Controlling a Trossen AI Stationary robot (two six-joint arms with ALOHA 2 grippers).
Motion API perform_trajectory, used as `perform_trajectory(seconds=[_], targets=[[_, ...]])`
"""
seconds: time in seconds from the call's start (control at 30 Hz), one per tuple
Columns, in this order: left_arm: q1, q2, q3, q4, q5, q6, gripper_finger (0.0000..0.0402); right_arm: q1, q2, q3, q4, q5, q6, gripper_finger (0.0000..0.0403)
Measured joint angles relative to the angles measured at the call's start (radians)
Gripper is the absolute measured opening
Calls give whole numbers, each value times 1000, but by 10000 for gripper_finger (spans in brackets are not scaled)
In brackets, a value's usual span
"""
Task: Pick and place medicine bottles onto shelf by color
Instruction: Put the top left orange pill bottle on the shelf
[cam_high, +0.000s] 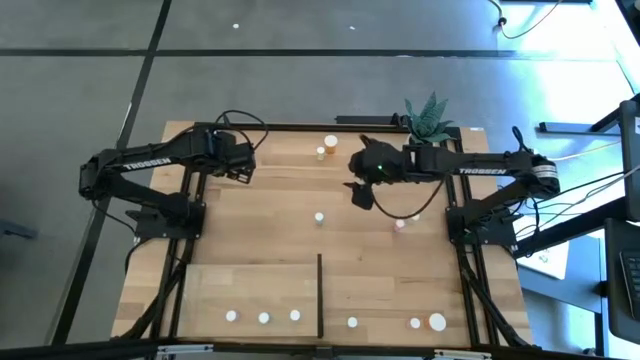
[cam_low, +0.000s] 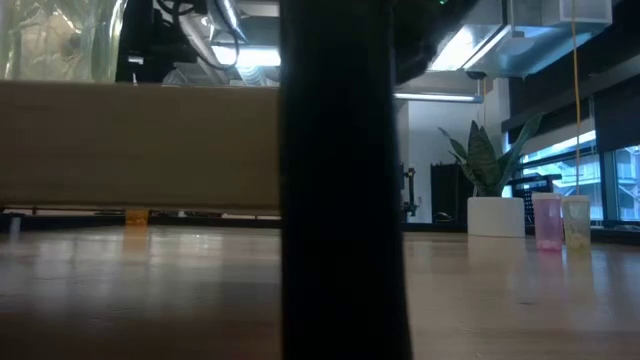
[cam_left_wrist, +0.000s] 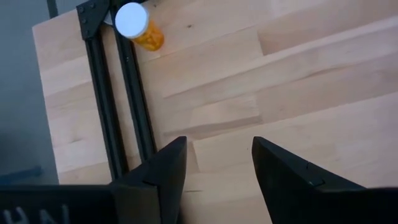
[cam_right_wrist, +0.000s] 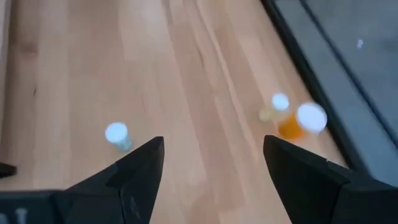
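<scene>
Medicine bottles with white caps stand about the wooden table. A large orange one (cam_high: 331, 142) and a small one (cam_high: 321, 153) are at the far edge, a greenish one (cam_high: 319, 216) mid-table, a pink one (cam_high: 400, 225) to its right. Three bottles (cam_high: 264, 318) stand on the shelf (cam_high: 250, 290) at the near left. My right gripper (cam_high: 358, 195) hangs open above the table's middle; its wrist view shows the greenish bottle (cam_right_wrist: 117, 135) and the orange pair (cam_right_wrist: 298, 121) ahead. My left gripper (cam_high: 243, 170) is open at the far left, holding nothing; an orange bottle (cam_left_wrist: 140, 28) shows beyond it by the rail.
A potted spiky plant (cam_high: 428, 118) stands at the far right corner. The shelf's black upright strip (cam_high: 320, 295) fills the middle of the low view. Three more bottles (cam_high: 414, 323) stand along the near edge, right of the strip. Black rails (cam_left_wrist: 118, 106) frame the table.
</scene>
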Motion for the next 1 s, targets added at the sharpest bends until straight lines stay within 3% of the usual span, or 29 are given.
perform_trajectory(seconds=[0.5,0.67,1.0], targets=[[0,0,0,18,-3,4,174,0,5,0,33,6,-23,277],[-16,-1,-6,31,-6,-73,176,0,5,0,33,7,-24,277],[-133,1,-210,261,-72,-257,175,0,5,0,33,7,-23,277]])
